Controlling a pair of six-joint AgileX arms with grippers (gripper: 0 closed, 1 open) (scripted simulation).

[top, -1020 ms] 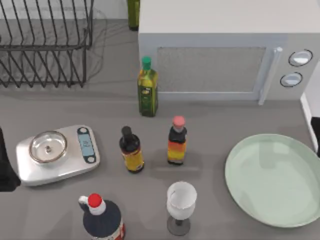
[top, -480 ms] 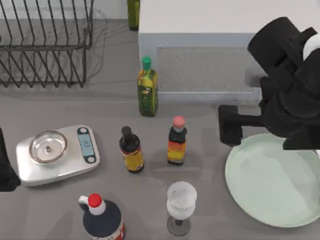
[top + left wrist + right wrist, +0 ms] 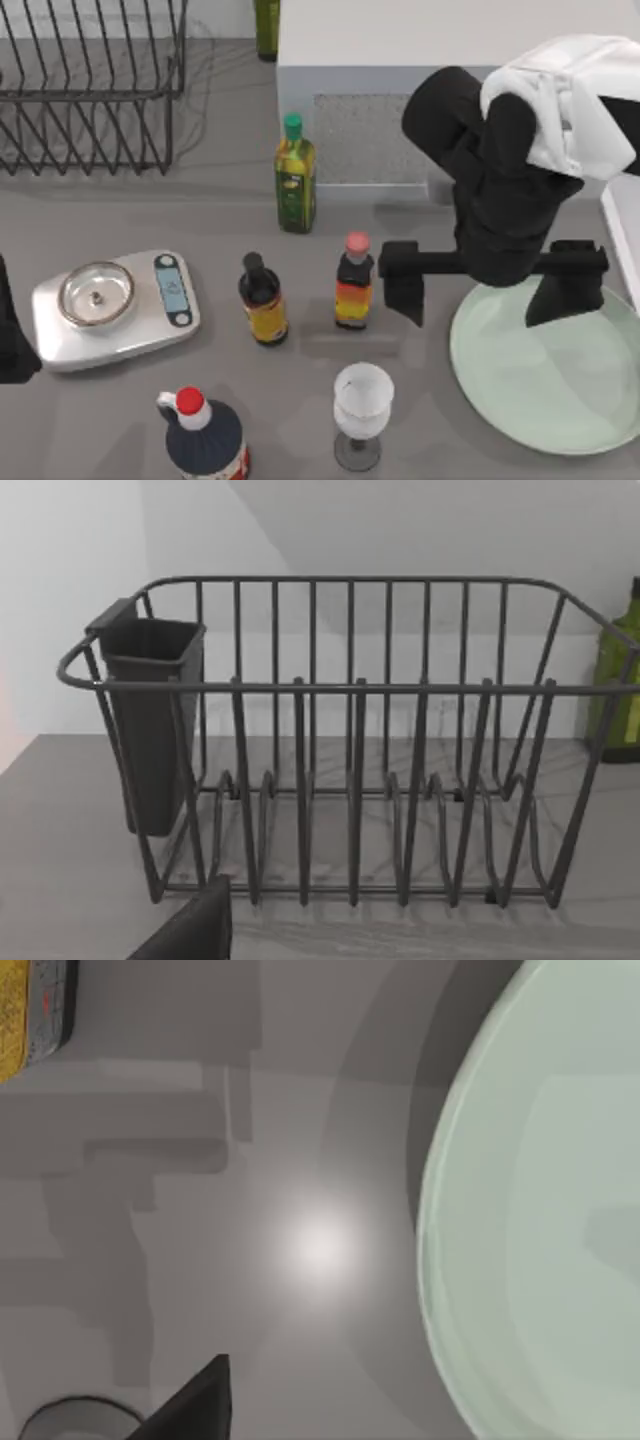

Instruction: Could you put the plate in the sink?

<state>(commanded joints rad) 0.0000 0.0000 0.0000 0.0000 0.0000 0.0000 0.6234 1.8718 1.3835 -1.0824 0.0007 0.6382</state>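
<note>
Two black fingers of the right gripper (image 3: 485, 285) are spread really wide, and they straddle the left edge of the plate (image 3: 560, 375): one finger (image 3: 404, 285) hangs over bare table just left of the rim, next to the pink-capped sauce bottle (image 3: 353, 282), and the other (image 3: 562, 285) sits over the plate's upper part. Nothing is between them except the rim area, so no grip on anything. Can't tell from the top view if either fingertip touches the plate or just hovers above it.

That plate is the big pale mint-green one lying flat on the grey table (image 3: 120, 215) at the right side, in front of the microwave (image 3: 400, 90). In the right wrist view its curved rim (image 3: 440, 1210) runs down the picture with grey tabletop beside it and one dark fingertip (image 3: 195, 1405) poking in at the edge.

Other stuff on the table: an olive oil bottle (image 3: 295, 175) in front of the microwave, a dark soy-type bottle (image 3: 262, 300), a wine glass (image 3: 361, 415), a red-capped dark bottle (image 3: 203, 435), and a kitchen scale (image 3: 115, 308) with a little steel dish at the left.

Left arm is parked at the left edge of the table (image 3: 12, 340), its wrist camera pointed at the wire dish rack (image 3: 350, 760) with its dark cutlery cup (image 3: 150, 720).
</note>
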